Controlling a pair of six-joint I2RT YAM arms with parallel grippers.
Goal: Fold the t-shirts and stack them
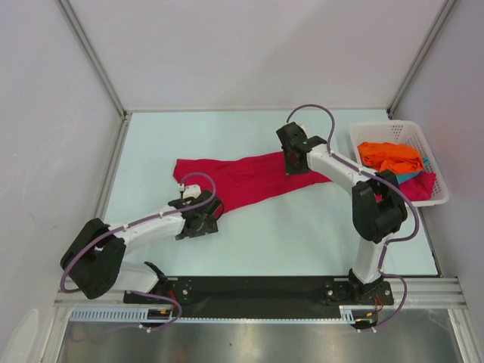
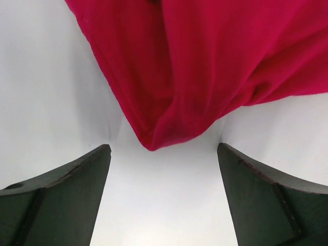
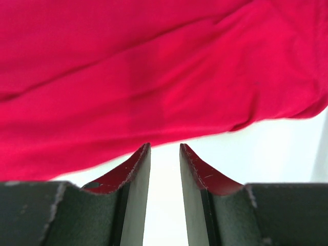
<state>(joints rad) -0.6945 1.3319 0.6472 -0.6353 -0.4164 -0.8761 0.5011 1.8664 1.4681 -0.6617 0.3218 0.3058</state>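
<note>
A crimson t-shirt (image 1: 242, 181) lies stretched in a long band across the middle of the table. My left gripper (image 1: 203, 219) sits at its near left end, open wide. In the left wrist view the shirt's pointed corner (image 2: 154, 138) lies just ahead of the gripper (image 2: 164, 146), with only bare table between the fingers. My right gripper (image 1: 293, 165) is at the shirt's far right end. In the right wrist view the gripper (image 3: 165, 145) is open by a narrow gap. The cloth edge (image 3: 154, 77) is just beyond the fingertips and nothing is held.
A white slatted basket (image 1: 393, 125) stands at the back right. In it lie an orange t-shirt (image 1: 389, 155), a bit of teal cloth (image 1: 412, 175) and red cloth (image 1: 423, 185). Walls close in the table on three sides.
</note>
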